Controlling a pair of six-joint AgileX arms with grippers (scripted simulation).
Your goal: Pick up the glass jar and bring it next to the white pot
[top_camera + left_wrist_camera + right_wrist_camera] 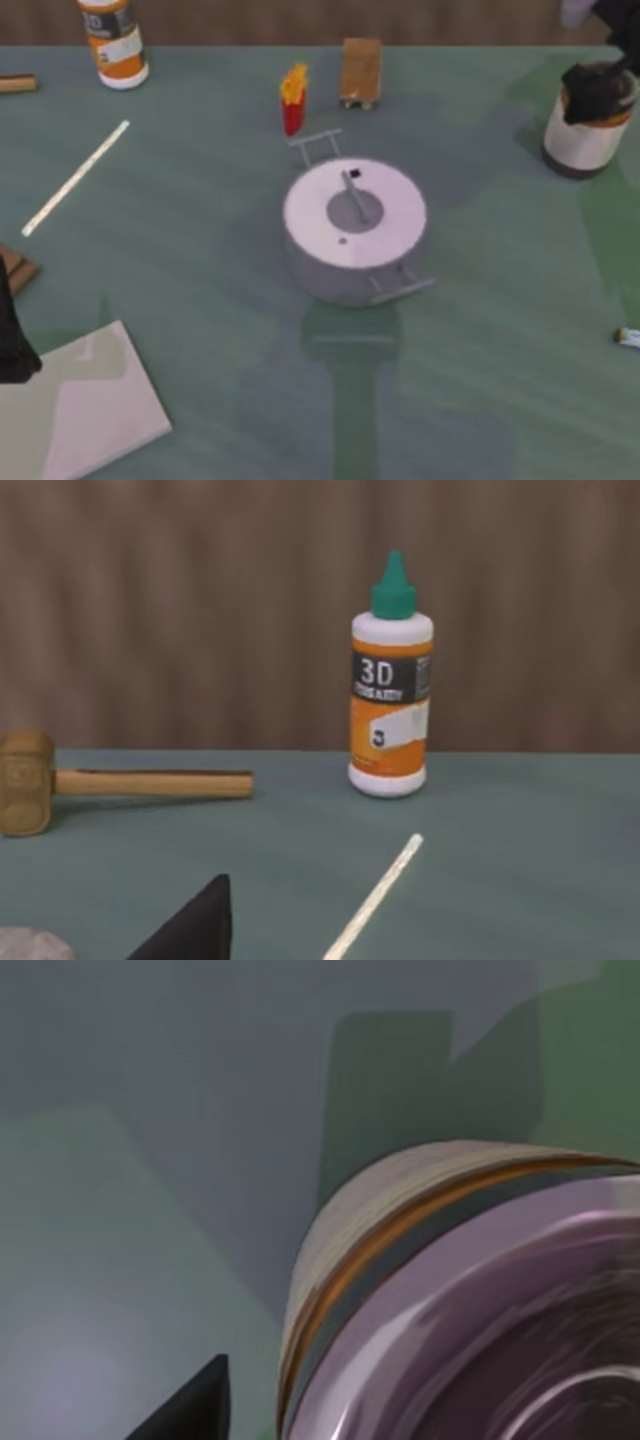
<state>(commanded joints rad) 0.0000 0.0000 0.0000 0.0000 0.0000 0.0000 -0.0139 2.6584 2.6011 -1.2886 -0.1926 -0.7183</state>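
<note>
Surface (200, 250): flat, matte grey-green, with soft shadows across it.
White pot (355, 228): large, round, smooth, with a flat lid, a grey centre knob and two thin wire handles; it stands mid-surface and serves as the landmark here.
Glass jar (585, 125): squat and round, with a glossy dark lid, white label, thin orange band and dark base; it stands upright, well apart from the pot, toward the far right.
Right jaws (597, 88): dark, set directly over the jar's lid; whether they are open or closed on it cannot be told. The right wrist view shows the curved lid rim and orange band (400, 1230) very close.
Left jaws (15, 345): parked well to the pot's left, above a flat white square slab (85, 410); their state cannot be told.
Bottle (115, 40): tall, orange and white, far left of the pot.
Stick (75, 178): thin, pale, lying slantwise left of the pot.
Mallet (60, 780): wooden, lying on its side beside the bottle.
</note>
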